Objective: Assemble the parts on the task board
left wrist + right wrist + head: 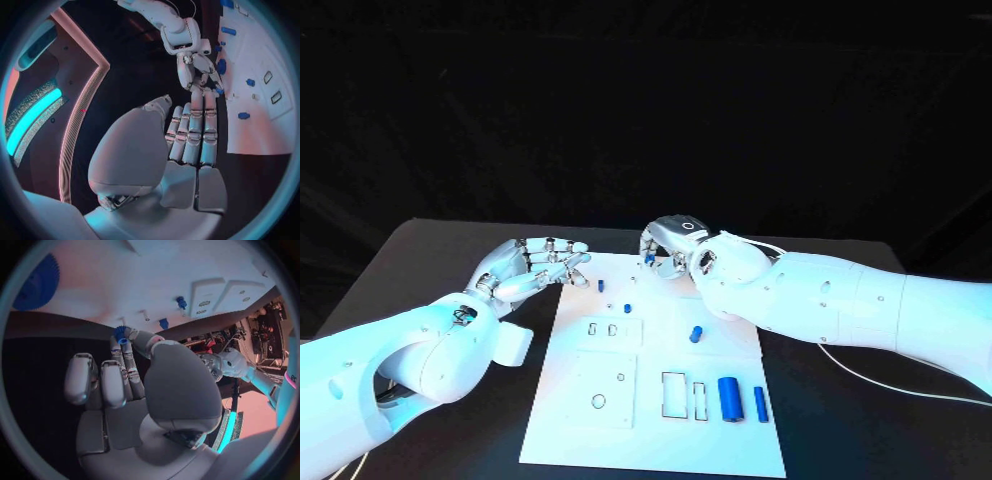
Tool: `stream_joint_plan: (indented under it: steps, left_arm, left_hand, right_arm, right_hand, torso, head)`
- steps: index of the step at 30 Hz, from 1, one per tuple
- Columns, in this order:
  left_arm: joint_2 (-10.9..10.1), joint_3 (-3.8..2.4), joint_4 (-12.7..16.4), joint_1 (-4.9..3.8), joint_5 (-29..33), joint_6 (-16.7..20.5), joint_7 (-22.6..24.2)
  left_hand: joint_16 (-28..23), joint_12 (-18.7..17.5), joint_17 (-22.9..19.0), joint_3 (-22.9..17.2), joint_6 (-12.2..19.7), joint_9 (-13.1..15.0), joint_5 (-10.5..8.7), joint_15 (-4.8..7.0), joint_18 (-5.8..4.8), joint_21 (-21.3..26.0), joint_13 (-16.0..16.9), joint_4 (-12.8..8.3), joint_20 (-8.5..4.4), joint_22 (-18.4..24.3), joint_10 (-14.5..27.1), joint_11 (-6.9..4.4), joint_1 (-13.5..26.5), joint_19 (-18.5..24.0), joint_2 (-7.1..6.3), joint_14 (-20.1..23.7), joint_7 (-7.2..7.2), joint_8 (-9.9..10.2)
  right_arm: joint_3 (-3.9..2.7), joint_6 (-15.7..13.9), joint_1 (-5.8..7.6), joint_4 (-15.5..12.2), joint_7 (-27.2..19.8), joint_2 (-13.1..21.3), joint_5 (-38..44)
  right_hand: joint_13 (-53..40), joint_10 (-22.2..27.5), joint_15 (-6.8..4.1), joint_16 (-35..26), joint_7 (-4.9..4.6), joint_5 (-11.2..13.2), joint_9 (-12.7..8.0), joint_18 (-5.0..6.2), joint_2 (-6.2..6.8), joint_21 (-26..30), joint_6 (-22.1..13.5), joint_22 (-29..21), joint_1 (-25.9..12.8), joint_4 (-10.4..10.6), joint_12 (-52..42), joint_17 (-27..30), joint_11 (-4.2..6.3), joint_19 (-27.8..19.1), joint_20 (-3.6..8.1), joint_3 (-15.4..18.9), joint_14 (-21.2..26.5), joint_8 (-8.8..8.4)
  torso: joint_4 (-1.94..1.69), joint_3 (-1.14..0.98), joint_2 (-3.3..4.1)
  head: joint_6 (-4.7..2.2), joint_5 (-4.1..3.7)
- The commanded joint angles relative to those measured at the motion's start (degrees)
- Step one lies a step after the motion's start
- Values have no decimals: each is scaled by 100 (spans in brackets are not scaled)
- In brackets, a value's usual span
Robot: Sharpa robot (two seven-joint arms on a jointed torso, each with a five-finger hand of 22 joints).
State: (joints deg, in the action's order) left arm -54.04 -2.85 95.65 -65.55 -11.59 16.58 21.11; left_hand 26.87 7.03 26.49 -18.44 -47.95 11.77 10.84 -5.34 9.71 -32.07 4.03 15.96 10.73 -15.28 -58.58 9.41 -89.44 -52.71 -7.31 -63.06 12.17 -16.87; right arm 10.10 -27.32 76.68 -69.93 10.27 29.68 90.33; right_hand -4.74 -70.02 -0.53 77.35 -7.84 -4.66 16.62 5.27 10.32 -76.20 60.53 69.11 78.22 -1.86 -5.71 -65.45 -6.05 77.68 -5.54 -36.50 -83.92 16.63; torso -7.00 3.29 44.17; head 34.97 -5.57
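The white task board (610, 430) lies in the middle of the black table. My right hand (678, 243) hovers over its far edge and pinches a small blue part (120, 334) between thumb and fingertips; the same small blue part (651, 259) peeks out under the fingers. My left hand (531, 266) hangs at the board's far left corner, holding nothing, its fingers (195, 135) side by side and the thumb apart. On the board stand a blue peg (602, 285), a smaller blue piece (627, 308) and another blue piece (695, 334). Two blue cylinders (728, 400) lie near the right front.
Rectangular slots (675, 395) and small recesses (603, 328) mark the board's surface. A white cable (877, 372) runs over the table under my right arm. A big blue toothed disc (36, 284) shows past my right hand on the task board (125, 280).
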Motion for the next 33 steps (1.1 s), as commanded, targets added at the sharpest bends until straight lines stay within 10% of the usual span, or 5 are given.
stream_joint_plan:
  steps: [1, 33]
  left_arm:
    - [24, -5, -1, -8, 33, -117, 25]
    - [58, -5, -31, -16, 46, -169, 0]
  left_hand:
    - [33, -27, 6, -44, 37, 5, -20, 14, 61, -14, 8, -2, 0, -6, -43, 0, 71, 21, 3, -13, 113, -25]
    - [57, -38, 37, -69, 48, 12, -26, 12, 59, -46, 9, -10, 0, -24, -39, 3, 82, 39, -11, 10, 116, -25]
  right_arm:
    - [-2, -173, -25, 128, 18, -97, 65]
    - [1, 101, -195, 714, -52, -556, -61]
  right_hand:
    - [-220, -275, -29, 28, -9, -25, 9, -72, -65, -32, -13, 3, 79, -37, -124, 8, 239, 6, 29, -1, -181, 18]
    - [-241, -196, -4, 35, -34, -14, 45, -56, -54, 17, -106, -60, 12, -47, -80, 29, 209, -57, 12, 2, -172, 4]
  torso:
    - [-26, 4, 9]
    - [-43, 23, 25]
  head:
    - [6, 9]
    - [3, 40]
